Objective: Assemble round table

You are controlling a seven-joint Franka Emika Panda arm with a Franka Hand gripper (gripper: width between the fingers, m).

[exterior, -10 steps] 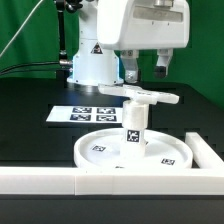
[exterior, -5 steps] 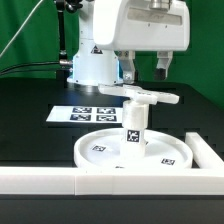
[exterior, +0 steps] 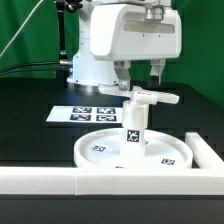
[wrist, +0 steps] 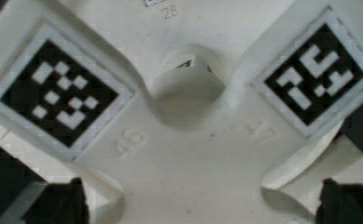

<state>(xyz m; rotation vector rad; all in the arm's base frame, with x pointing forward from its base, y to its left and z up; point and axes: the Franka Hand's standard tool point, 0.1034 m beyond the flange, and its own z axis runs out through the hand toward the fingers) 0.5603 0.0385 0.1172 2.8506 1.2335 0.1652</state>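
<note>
White plastic parts are seen stacked near the front edge of the black table: the big rimmed round disc lies flat, the short round leg stands on its middle, and the flat cross-shaped foot piece rests on top. The gripper is spread wide just above the foot piece, with nothing held. If the foot piece is bumped or pushed crooked, the leg could be tipped over.

Round disc, leg and cross-shaped foot piece: white, with black-white square tags. Marker board: white, black-patterned tags. Table: black.
</note>
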